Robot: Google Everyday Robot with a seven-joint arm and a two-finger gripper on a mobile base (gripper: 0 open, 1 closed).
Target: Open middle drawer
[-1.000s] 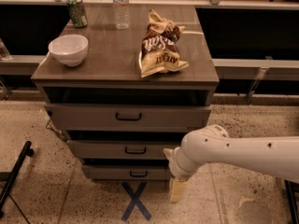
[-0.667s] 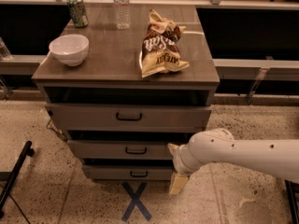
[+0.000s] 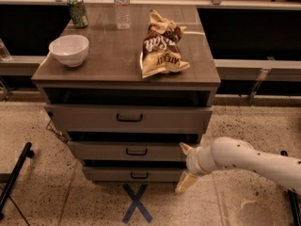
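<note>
The middle drawer (image 3: pixel 164 151) is a wide grey-brown front with a small black bar handle (image 3: pixel 136 151). It sits between the taller top drawer (image 3: pixel 84 118) and the narrower bottom drawer (image 3: pixel 108 174). It looks closed. My gripper (image 3: pixel 186 165) is at the right end of the drawer fronts, level with the middle and bottom drawers. It is open and empty, with one cream fingertip (image 3: pixel 184 148) at the middle drawer's right edge and the other (image 3: pixel 186 182) below, by the bottom drawer. It is well right of the handle.
On the cabinet top (image 3: pixel 108 60) are a white bowl (image 3: pixel 68 50), a green can (image 3: pixel 75 11), a water bottle (image 3: pixel 122 6) and a chip bag (image 3: pixel 160 46). A blue X (image 3: pixel 136 204) marks the floor in front. A black stand leg (image 3: pixel 14 178) lies at the left.
My arm has shifted a little right, and the gripper has come down slightly beside the drawers' right end. The drawers have not moved.
</note>
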